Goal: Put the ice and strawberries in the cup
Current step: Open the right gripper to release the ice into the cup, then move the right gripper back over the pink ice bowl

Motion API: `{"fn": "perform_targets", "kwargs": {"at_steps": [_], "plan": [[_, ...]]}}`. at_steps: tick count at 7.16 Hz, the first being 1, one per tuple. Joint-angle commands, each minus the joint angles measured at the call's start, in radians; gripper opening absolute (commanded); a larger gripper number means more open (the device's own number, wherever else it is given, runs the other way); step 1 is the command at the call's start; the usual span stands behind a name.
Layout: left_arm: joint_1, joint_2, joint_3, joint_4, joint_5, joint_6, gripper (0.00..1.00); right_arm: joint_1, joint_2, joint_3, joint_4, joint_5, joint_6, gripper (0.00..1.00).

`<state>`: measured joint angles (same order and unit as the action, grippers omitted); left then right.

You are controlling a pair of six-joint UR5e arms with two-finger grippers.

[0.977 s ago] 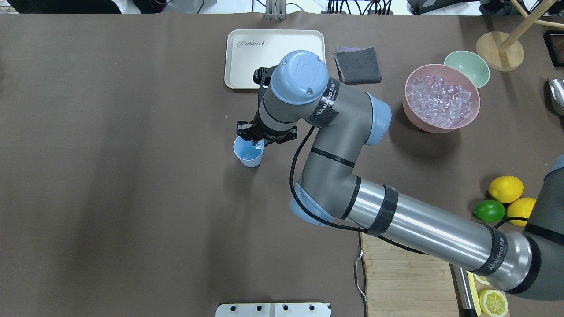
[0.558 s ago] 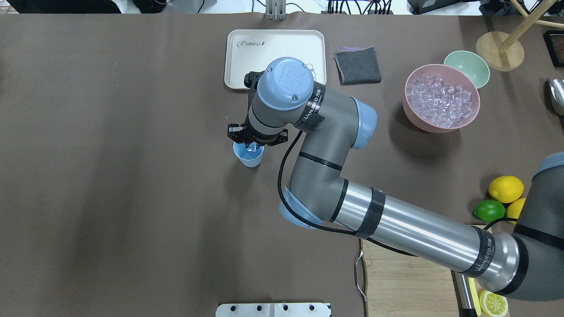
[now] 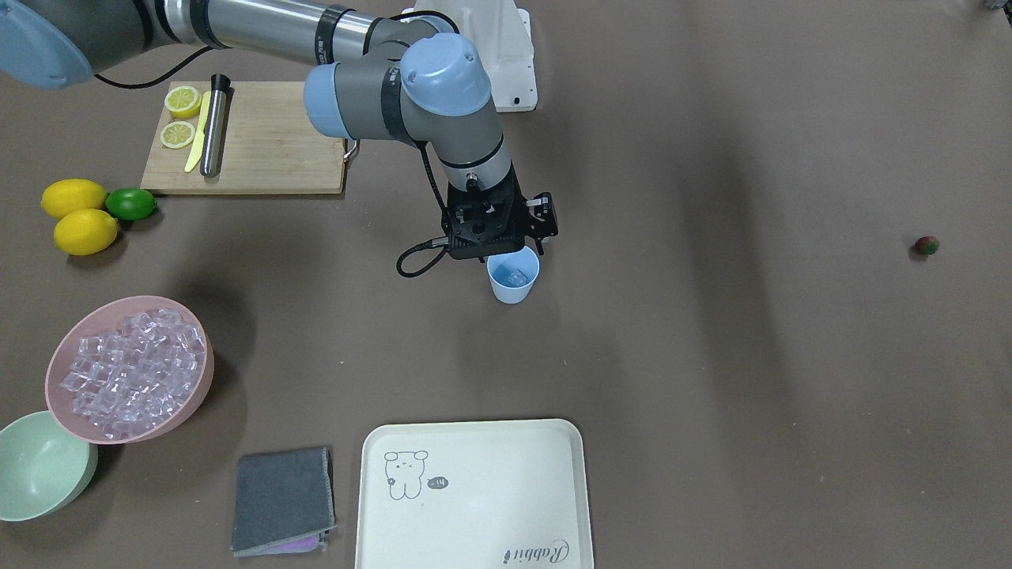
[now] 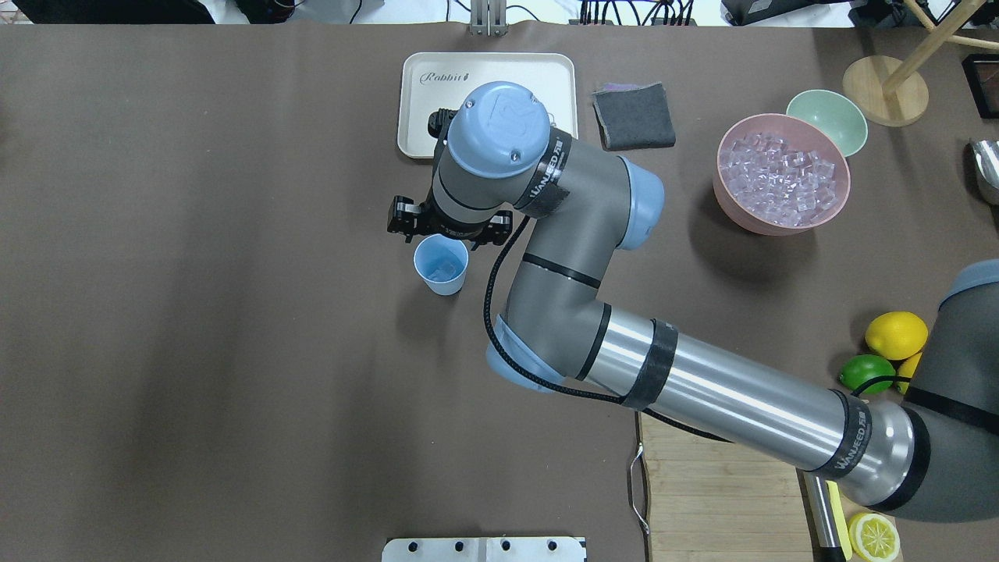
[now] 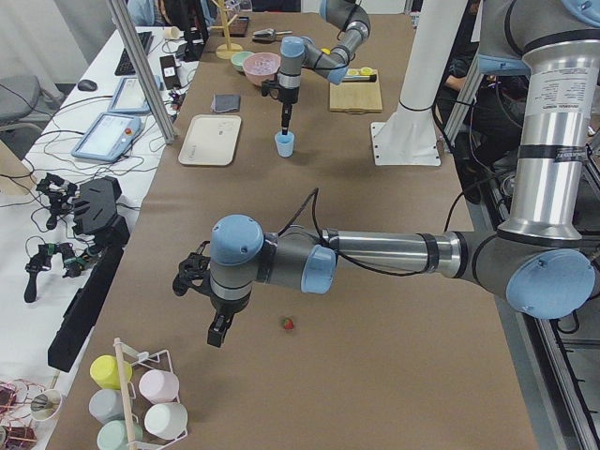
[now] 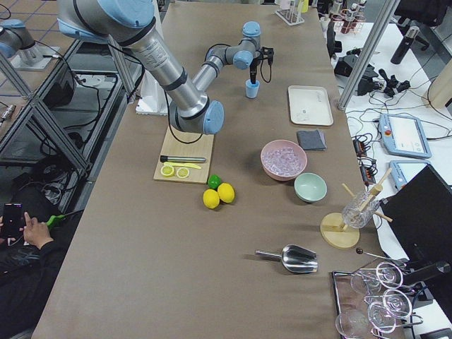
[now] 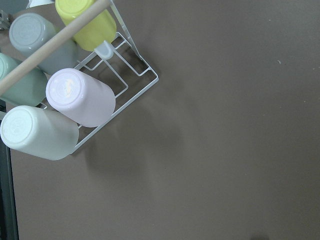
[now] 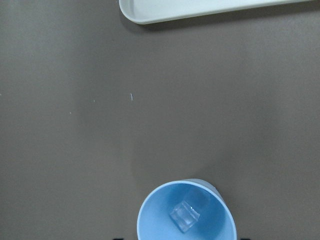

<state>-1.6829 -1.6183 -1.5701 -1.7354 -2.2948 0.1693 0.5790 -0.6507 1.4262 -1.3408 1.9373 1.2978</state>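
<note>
The pale-blue cup [image 4: 442, 265] stands upright mid-table, also in the front view [image 3: 514, 276]. One clear ice cube [image 8: 185, 216] lies in its bottom. My right gripper [image 3: 506, 241] hangs just above the cup's rim on the tray side, open and empty; in the overhead view [image 4: 449, 226] its fingers show beside the wrist. More ice fills the pink bowl [image 4: 783, 176]. The strawberry [image 3: 927, 245] lies alone on the table far to my left, near my left gripper [image 5: 217, 333], which shows only in the left side view; I cannot tell if it is open or shut.
A cream tray [image 4: 437, 117] and a grey cloth [image 4: 634, 115] lie beyond the cup. A mint bowl [image 4: 827, 121] stands behind the pink bowl. Lemons and a lime [image 4: 866, 373] lie by the cutting board [image 3: 253, 134]. A rack of cups [image 7: 75, 95] stands under the left wrist.
My right gripper held an ice cube over the cup; the cube now lies in the cup, and the gripper has moved back toward the tray.
</note>
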Motion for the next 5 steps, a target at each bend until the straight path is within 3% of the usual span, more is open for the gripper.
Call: {"fn": "perform_targets", "kwargs": {"at_steps": [1, 2, 3, 5], "plan": [[0.002, -0.005, -0.001, 0.001, 0.0, -0.001, 0.98, 0.15, -0.021, 0.055, -0.087, 0.166, -0.03, 0.99], [0.002, -0.005, -0.004, -0.001, 0.0, 0.001, 0.98, 0.21, -0.052, 0.128, -0.201, 0.23, -0.114, 0.99], [0.002, -0.003, -0.007, -0.003, 0.0, -0.001, 0.98, 0.264, -0.09, 0.176, -0.292, 0.233, -0.235, 0.99], [0.002, -0.003, -0.01, -0.003, 0.0, -0.001, 0.98, 0.364, -0.292, 0.287, -0.336, 0.233, -0.566, 0.99]]}}
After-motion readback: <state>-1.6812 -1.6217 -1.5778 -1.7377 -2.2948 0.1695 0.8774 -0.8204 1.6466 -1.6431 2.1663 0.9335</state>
